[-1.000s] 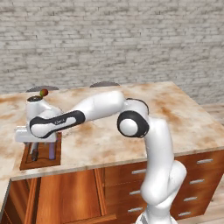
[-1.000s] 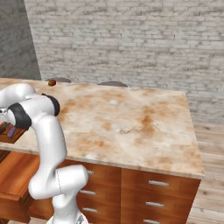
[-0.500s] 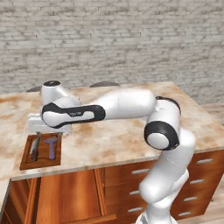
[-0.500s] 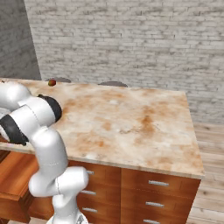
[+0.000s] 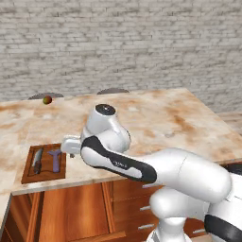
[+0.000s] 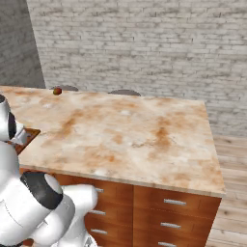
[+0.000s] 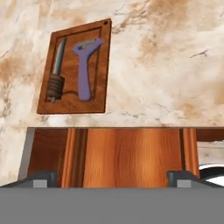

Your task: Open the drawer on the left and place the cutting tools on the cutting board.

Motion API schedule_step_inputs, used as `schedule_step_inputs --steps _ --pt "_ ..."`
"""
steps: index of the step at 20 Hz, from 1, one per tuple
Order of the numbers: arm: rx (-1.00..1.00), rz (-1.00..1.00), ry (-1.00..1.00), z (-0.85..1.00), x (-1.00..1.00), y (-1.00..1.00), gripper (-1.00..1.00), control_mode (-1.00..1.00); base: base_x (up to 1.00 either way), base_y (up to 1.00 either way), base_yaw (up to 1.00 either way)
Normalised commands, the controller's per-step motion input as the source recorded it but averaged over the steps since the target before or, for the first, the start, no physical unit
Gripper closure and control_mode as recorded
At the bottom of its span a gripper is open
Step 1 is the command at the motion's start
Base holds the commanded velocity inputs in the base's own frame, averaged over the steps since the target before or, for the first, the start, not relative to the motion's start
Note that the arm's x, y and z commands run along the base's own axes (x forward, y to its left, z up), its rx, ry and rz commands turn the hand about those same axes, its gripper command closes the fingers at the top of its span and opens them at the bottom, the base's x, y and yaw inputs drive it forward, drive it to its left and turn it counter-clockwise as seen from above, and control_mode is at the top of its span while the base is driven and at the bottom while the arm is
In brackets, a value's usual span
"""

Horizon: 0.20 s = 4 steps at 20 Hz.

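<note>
The flat rectangular dark brown wooden cutting board [image 5: 44, 163] with its grooved border lies on the marbled beige countertop [image 5: 156, 118], close to the counter's front edge and toward its left end. It serves as the landmark here. On the board lie both cutting tools, side by side and just apart: the small knife with grey blade and dark handle [image 5: 38, 160] on the board's left half, and the purple T-shaped peeler-like tool [image 5: 55, 159] on its right half. In the hand view the knife [image 7: 56, 72] and the peeler [image 7: 85, 68] lie roughly parallel inside the board's groove, neither one overhanging its rim [image 7: 106, 65].

The white arm reaches from the lower right of the left base view, its forearm stretching leftward over the counter's front edge, the wrist bent so the hand ends just right of the board. The two-finger gripper [image 7: 112, 177] hangs in front of and higher than the board, looking down into the open reddish-brown wooden drawer beneath the counter edge. Its two dark fingertips [image 7: 39, 178] stand spread wide apart, with nothing between them.

Well behind the board, near the counter's back edge, sits a small red-green fruit [image 5: 47, 100]. A grey brick wall [image 5: 123, 42] rises behind the counter. Right of the board, under the counter, are narrower stacked drawers with silver bar handles [image 6: 173, 202].
</note>
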Motion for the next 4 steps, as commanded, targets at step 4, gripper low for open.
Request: schedule_step_inputs --steps 4 --pt "0.0 0.0 -0.01 0.81 -0.01 -0.82 -1.0 -1.0 0.0 0.0 0.0"
